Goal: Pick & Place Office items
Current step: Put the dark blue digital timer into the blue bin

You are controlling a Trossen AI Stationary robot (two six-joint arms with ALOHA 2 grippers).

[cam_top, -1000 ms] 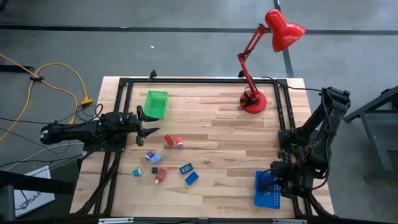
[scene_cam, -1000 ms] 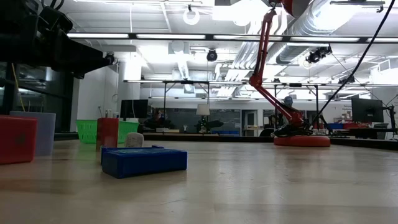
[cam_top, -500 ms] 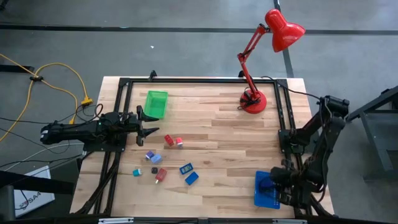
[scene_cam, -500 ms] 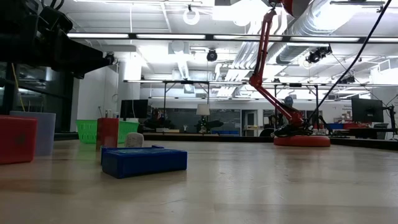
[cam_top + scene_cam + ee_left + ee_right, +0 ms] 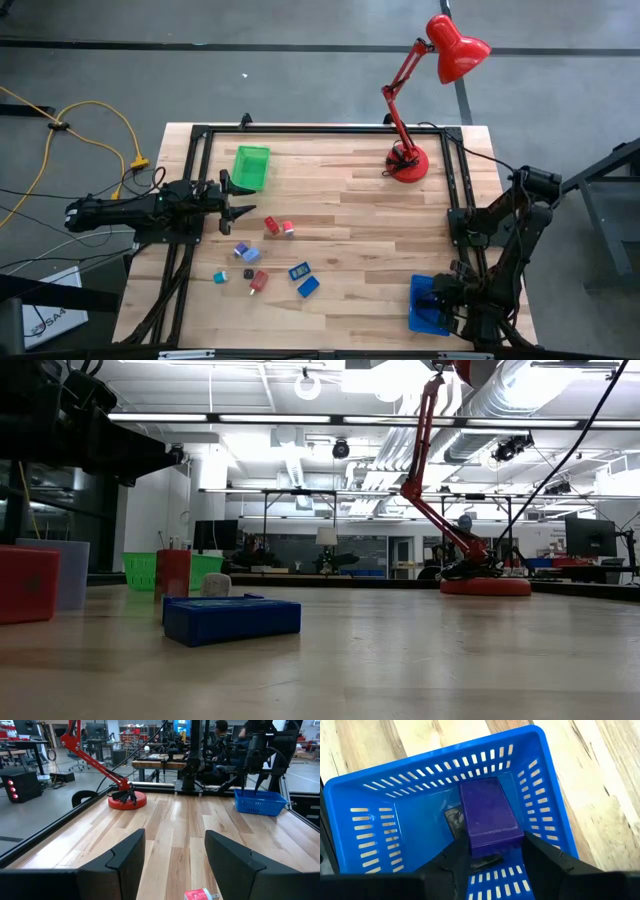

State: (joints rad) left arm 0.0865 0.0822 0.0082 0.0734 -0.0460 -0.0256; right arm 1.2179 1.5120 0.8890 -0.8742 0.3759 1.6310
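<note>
The right gripper (image 5: 490, 857) hangs over the blue perforated tray (image 5: 428, 305) at the near right corner of the desk (image 5: 350, 220), its fingers closed on a purple block (image 5: 489, 815) held inside the tray — a dark piece lies on the tray floor just beside the block.

The left gripper (image 5: 238, 207) waits raised at the left edge of the desk, fingers spread apart with nothing between them, facing the loose office items. Just in front of it sit a red block (image 5: 271, 224) and a small red-and-white piece (image 5: 288, 229). Nearer lie a lilac block (image 5: 241, 251), a teal piece (image 5: 219, 275), a small black piece (image 5: 249, 273), another red piece (image 5: 259, 281) and two blue blocks (image 5: 303, 278).

A green tray (image 5: 251, 166) stands at the far left — a red desk lamp (image 5: 408, 160) rises from the far right.
</note>
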